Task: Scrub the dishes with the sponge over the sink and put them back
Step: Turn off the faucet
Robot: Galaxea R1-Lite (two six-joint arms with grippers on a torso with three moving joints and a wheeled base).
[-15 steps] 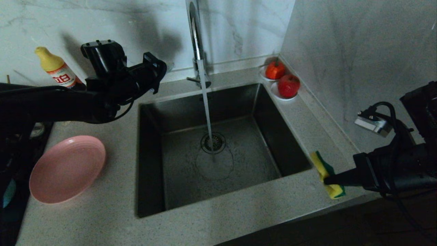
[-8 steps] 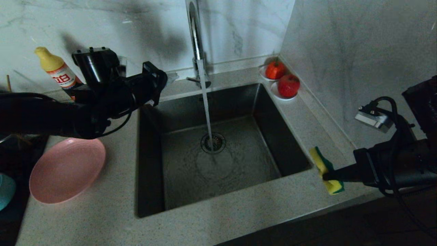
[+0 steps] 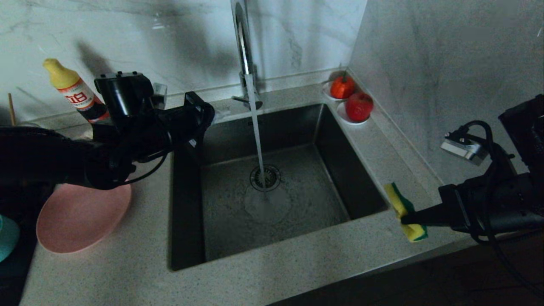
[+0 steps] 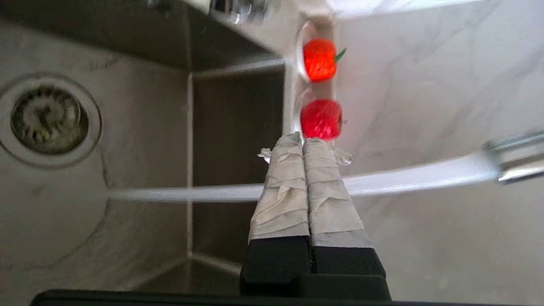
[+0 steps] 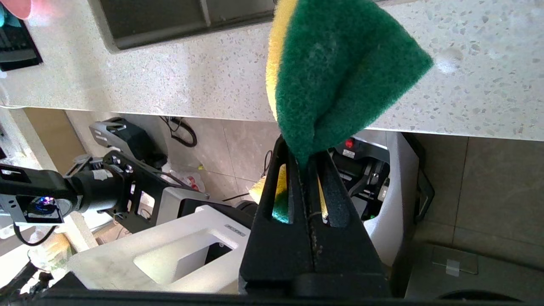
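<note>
The pink plate (image 3: 80, 216) lies on the counter left of the sink (image 3: 340, 170), partly under my left arm. A sliver of the teal bowl (image 3: 5, 238) shows at the far left edge. My left gripper (image 4: 302, 140) is shut and empty, its taped fingers (image 3: 222, 112) hovering over the sink's back left corner and pointing across the basin. My right gripper (image 3: 403, 220) is shut on the sponge (image 3: 406, 210), pinching its middle over the counter's front right corner. In the right wrist view the sponge (image 5: 340, 72) shows its green face.
Water runs from the chrome faucet (image 3: 243, 46) down to the drain (image 3: 265, 177). Two red fruits on white saucers (image 3: 359, 107) sit at the sink's back right corner. A yellow-capped bottle (image 3: 74, 91) stands by the back wall, left.
My left arm has swung nearer, now covering the plate's far edge, with its gripper at the sink's back left corner. The right arm and sponge have stayed put.
</note>
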